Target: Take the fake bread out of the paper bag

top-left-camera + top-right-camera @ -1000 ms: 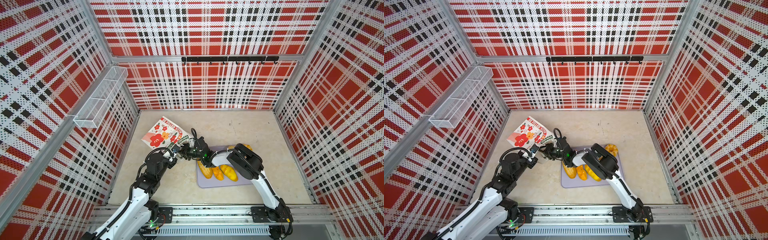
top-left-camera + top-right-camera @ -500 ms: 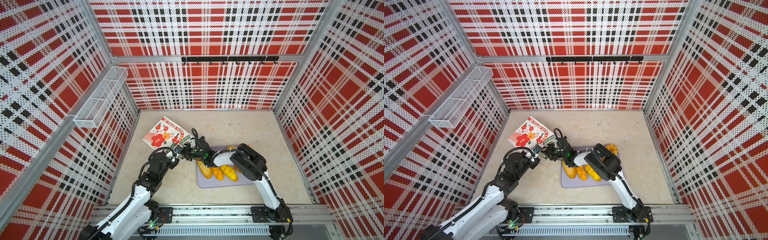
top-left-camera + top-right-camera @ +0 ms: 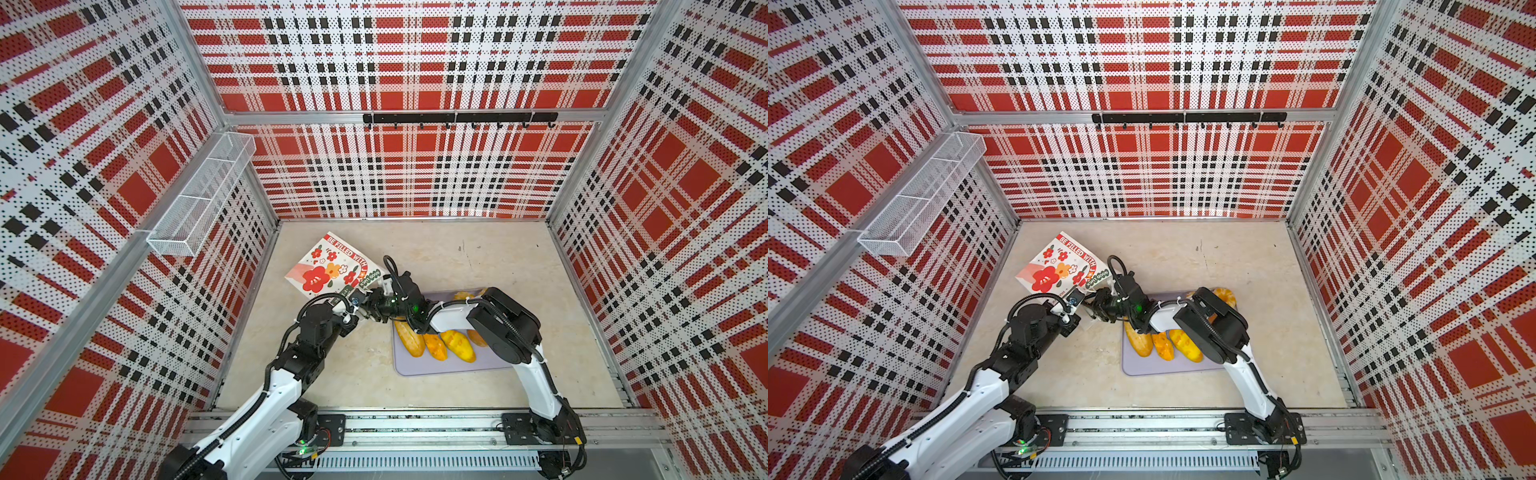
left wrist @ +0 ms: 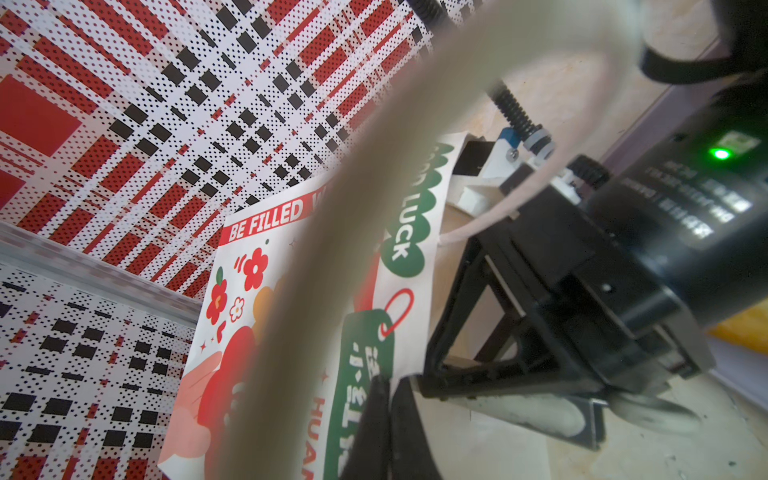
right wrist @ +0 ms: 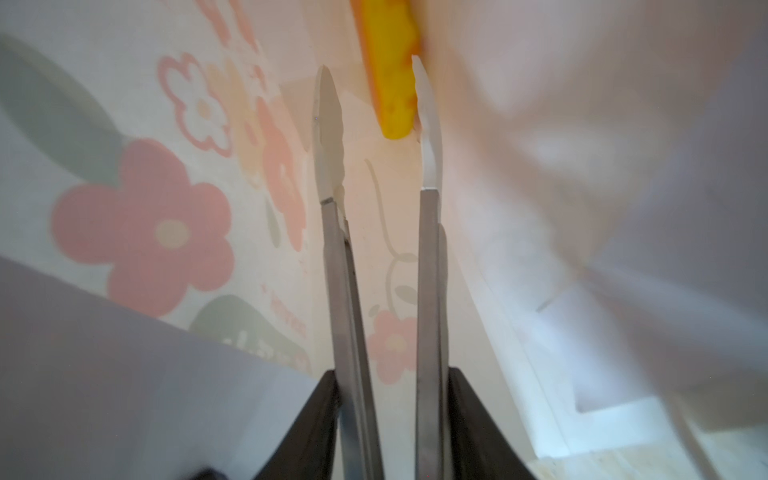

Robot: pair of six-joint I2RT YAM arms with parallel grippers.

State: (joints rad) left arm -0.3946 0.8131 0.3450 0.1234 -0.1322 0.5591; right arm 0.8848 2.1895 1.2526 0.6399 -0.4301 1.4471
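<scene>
Fetching step: left claw (image 4: 384, 399) pinching bag (image 3: 328, 266) edge; right claw (image 5: 392, 415) clamping tongs (image 5: 332, 249), tips standing apart beside bread (image 5: 390, 83) (inside bag). Next likely needing squeeze, pull-out.

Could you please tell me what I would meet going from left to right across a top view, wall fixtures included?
Wire mesh basket on the side wall → paper bag → lavender tray carrying fake bread.
</scene>
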